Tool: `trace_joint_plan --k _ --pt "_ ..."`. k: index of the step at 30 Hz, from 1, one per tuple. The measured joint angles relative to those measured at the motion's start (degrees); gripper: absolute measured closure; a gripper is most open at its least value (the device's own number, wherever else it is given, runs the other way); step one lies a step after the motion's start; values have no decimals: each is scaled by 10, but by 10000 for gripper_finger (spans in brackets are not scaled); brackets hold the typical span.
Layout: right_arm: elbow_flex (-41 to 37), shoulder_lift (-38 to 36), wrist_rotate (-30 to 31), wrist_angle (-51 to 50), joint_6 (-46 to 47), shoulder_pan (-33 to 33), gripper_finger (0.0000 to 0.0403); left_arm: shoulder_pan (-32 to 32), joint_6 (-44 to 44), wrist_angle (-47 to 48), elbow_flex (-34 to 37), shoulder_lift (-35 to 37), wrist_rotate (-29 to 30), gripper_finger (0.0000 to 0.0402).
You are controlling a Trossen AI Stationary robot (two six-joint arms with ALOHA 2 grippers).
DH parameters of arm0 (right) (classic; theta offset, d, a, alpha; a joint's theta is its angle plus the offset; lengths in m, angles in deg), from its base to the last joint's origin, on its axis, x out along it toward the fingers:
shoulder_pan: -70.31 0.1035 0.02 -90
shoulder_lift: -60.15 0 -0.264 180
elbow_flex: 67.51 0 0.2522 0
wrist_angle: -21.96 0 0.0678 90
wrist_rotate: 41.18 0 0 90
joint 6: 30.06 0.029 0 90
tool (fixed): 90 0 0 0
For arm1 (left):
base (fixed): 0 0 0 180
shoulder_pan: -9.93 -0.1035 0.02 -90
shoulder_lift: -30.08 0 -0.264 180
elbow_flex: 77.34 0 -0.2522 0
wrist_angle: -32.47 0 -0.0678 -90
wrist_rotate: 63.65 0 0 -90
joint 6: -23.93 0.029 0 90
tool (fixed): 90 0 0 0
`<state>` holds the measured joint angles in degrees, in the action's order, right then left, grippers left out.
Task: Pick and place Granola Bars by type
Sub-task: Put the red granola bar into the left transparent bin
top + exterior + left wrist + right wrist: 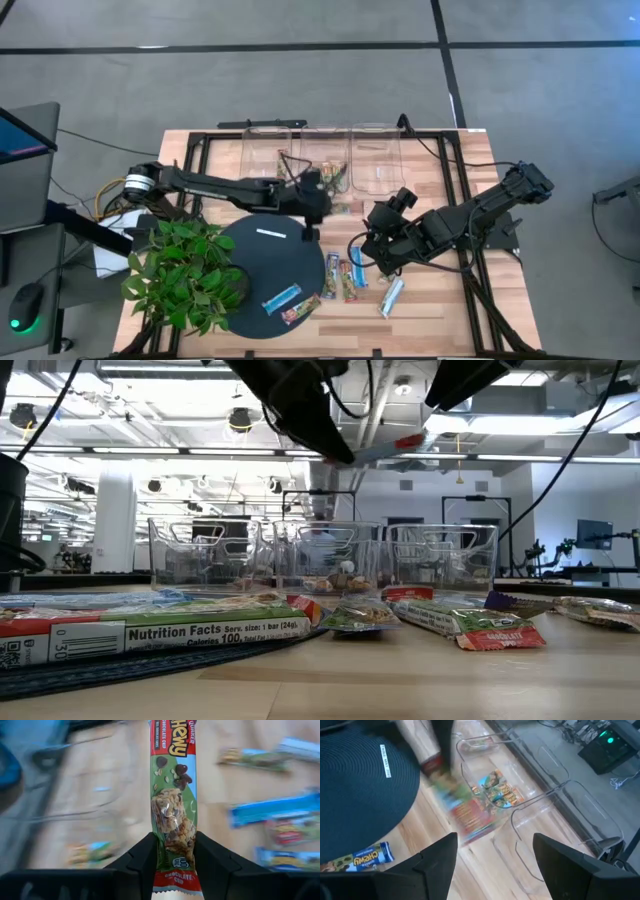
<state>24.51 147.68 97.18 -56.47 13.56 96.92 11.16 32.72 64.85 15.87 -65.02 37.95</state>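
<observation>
My left gripper (315,200) hangs over the table's middle, just short of the clear bins, shut on a green and red granola bar (172,795). In the right wrist view that bar (455,805) is a blur beside the middle bin. My right gripper (378,222) hovers open to its right, holding nothing. Several more bars lie flat on the wood (345,278). Two lie on the round dark mat's near edge (290,303). Some bars lie inside the middle bin (495,792). My left gripper pinches the bar between its two fingers (142,862), near the end printed "chocolate chip" (172,870). The fingers press on its two long edges. The bar runs along the fingers and sticks out past their tips, lifted clear of the table.
Three clear bins (375,155) stand in a row at the far edge. A leafy plant (185,270) stands at the near left beside the dark mat (250,260), which bears a thin white strip (272,233). Black frame rails and cables run along the table's sides.
</observation>
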Motion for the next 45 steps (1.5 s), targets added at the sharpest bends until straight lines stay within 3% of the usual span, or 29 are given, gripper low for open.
trace_joint_plan --k 10,22,29,33,45 --pt "0 0 8 -1 1 0 148 -79 -64 172 -7 59 145 292" --pt "0 0 12 -1 4 1 148 -186 -189 336 -7 65 223 292" --pt "0 0 13 -6 14 13 148 -251 -282 415 -4 65 212 292" --pt "0 0 13 -10 15 15 148 -274 -311 422 11 65 164 292" --pt "0 0 13 -14 15 14 148 -278 -351 394 68 59 107 292"
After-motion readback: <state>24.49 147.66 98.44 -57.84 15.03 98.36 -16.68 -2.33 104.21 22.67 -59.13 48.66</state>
